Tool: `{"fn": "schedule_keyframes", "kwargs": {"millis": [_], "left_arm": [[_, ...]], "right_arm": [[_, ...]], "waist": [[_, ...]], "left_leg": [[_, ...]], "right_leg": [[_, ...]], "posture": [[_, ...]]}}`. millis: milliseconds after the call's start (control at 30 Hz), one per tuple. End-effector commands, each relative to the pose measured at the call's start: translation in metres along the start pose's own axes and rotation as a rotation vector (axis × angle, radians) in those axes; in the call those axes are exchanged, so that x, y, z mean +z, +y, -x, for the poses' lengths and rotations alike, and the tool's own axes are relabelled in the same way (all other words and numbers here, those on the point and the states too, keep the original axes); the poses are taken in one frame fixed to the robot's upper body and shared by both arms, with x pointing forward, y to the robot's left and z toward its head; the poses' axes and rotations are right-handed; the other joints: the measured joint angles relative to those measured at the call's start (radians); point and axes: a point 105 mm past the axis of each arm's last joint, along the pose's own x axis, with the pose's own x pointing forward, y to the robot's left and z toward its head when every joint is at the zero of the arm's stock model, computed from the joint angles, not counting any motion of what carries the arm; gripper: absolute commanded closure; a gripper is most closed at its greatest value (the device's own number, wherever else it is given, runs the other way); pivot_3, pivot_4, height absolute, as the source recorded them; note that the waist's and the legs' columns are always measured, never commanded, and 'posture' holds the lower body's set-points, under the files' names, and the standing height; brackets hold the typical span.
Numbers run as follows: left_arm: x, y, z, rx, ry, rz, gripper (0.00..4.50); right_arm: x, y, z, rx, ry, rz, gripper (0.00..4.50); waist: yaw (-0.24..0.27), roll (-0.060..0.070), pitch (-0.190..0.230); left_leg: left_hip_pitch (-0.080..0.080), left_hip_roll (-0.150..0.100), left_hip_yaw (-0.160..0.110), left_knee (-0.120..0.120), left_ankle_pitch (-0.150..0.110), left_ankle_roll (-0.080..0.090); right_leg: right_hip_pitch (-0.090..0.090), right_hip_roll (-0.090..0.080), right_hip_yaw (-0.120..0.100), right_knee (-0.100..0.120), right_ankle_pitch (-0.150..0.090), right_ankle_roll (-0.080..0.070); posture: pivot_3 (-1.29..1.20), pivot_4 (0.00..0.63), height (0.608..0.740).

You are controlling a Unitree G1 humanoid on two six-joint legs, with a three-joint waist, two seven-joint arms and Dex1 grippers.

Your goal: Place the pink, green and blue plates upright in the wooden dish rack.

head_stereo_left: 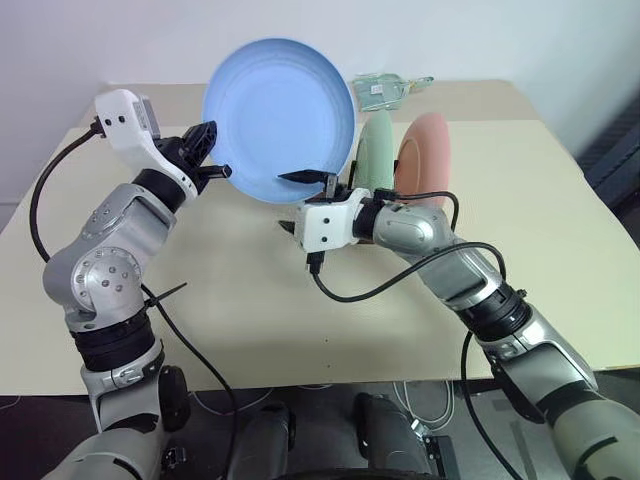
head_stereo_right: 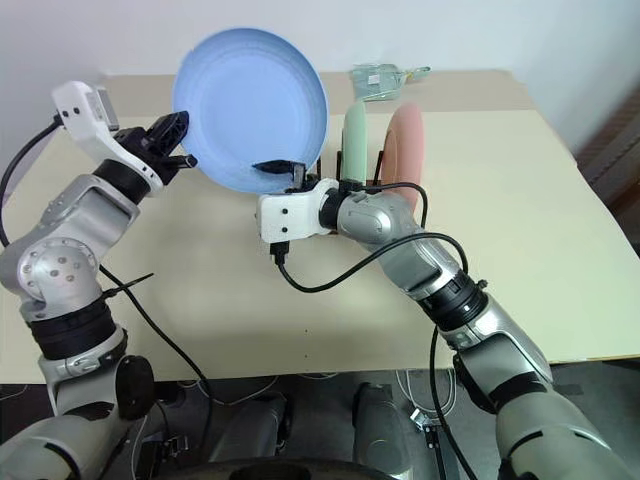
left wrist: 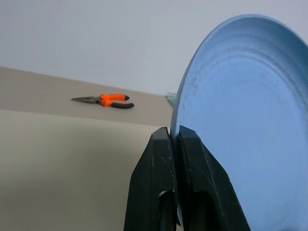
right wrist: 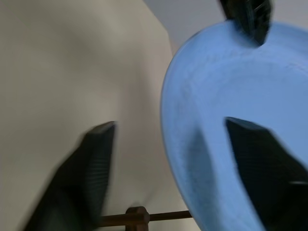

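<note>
The light blue plate (head_stereo_left: 280, 115) is up in the air, tilted on edge over the table, its hollow face toward me. My left gripper (head_stereo_left: 222, 170) is shut on its left rim; the left wrist view has the black fingers (left wrist: 159, 183) pinched on the blue plate (left wrist: 250, 130). My right gripper (head_stereo_left: 297, 203) is open at the plate's lower rim, one finger (right wrist: 260, 163) before the face, the other (right wrist: 91, 178) behind. Behind it the green plate (head_stereo_left: 377, 150) and pink plate (head_stereo_left: 425, 150) stand upright in the wooden dish rack (right wrist: 139, 215), which is mostly hidden.
Orange-handled pliers (left wrist: 107, 100) lie far back on the beige table (head_stereo_left: 230, 320). A clear green thing with a handle sits at the table's far edge behind the plates. Black cables (head_stereo_left: 380, 290) hang from both wrists over the tabletop.
</note>
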Motion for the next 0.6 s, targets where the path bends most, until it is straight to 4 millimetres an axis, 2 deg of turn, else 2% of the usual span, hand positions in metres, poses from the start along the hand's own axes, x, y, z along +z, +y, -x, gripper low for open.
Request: {"fn": "schedule_keyframes", "kwargs": {"millis": [33,133,167,267,300,400,433,467,533,567,600], "left_arm": [[0.019,-0.01,0.006,-0.034,-0.06,-0.012,4.5],[0.019,-0.008,0.008,-0.035,-0.061,0.023,4.5],[0.019,-0.007,0.008,-0.035,-0.065,0.039,4.5],[0.028,-0.007,0.01,-0.059,-0.123,0.128,3.54],[0.042,-0.002,0.012,-0.048,-0.2,0.166,3.09],[0.079,0.031,0.024,0.074,-0.418,0.254,1.51],[0.083,0.05,0.028,0.171,-0.437,0.187,1.04],[0.084,0.065,0.032,0.245,-0.434,0.099,1.04],[0.083,0.078,0.036,0.303,-0.424,-0.011,1.04],[0.073,0.078,0.036,0.29,-0.378,-0.094,1.04],[0.051,0.075,0.034,0.256,-0.284,-0.206,1.04]], "right_arm": [[0.007,-0.016,-0.001,-0.057,-0.017,0.071,2.82],[0.005,-0.016,-0.001,-0.063,-0.011,0.083,4.37],[0.005,-0.017,-0.001,-0.069,-0.012,0.085,4.48],[0.008,-0.021,0.0,-0.089,-0.025,0.095,4.5],[0.013,-0.024,0.001,-0.101,-0.044,0.095,4.5],[0.03,-0.036,0.004,-0.15,-0.13,0.068,4.5],[0.039,-0.046,0.006,-0.193,-0.184,0.004,4.5],[0.048,-0.057,0.01,-0.236,-0.242,-0.085,4.5],[0.055,-0.068,0.015,-0.271,-0.304,-0.182,4.5],[0.061,-0.076,0.021,-0.292,-0.358,-0.272,4.5],[0.068,-0.088,0.029,-0.32,-0.432,-0.405,4.5]], "waist": [[0.002,0.0,0.0],[0.002,0.0,0.0],[0.002,0.0,0.0],[0.002,0.0,0.0],[0.002,0.0,0.0],[0.001,-0.001,0.0],[-0.002,-0.001,0.0],[-0.007,-0.001,0.0],[-0.007,0.0,0.0],[-0.004,0.0,0.0],[-0.003,0.0,-0.001]], "left_leg": [[0.0,0.0,0.0,0.0,0.0,0.0],[0.0,0.0,0.0,0.0,0.0,0.0],[0.0,0.0,0.0,0.0,0.0,0.0],[0.0,0.0,-0.001,0.0,0.001,-0.001],[0.0,0.0,-0.001,0.0,0.001,-0.001],[0.0,0.001,-0.001,0.0,0.001,-0.002],[0.0,0.001,-0.001,0.0,0.001,-0.002],[0.0,0.001,0.0,-0.001,0.001,-0.003],[0.002,0.002,0.001,-0.004,0.002,-0.003],[0.002,0.002,0.001,-0.004,0.002,-0.003],[0.002,0.001,0.001,-0.003,0.002,-0.003]], "right_leg": [[0.0,0.0,0.0,0.0,0.0,0.0],[0.0,0.0,0.0,0.0,0.0,0.0],[0.0,0.0,0.0,0.0,0.0,0.0],[0.0,0.0,0.0,0.0,0.0,0.0],[0.0,0.0,0.0,0.0,0.0,0.0],[0.0,0.001,0.0,0.0,0.001,-0.001],[-0.001,0.001,0.0,0.0,0.001,-0.002],[-0.001,0.001,0.0,0.0,0.001,-0.002],[-0.001,0.002,0.002,0.0,0.001,-0.002],[-0.001,0.002,0.002,0.0,0.001,-0.002],[-0.001,0.002,0.002,0.0,0.001,-0.002]], "posture": [[0.0,0.15,0.74],[0.0,0.15,0.74],[0.0,0.15,0.74],[0.0,0.15,0.74],[0.0,0.15,0.74],[0.0,0.15,0.74],[0.0,0.15,0.74],[0.0,0.15,0.74],[0.0,0.15,0.74],[0.0,0.15,0.74],[0.0,0.15,0.74]]}}
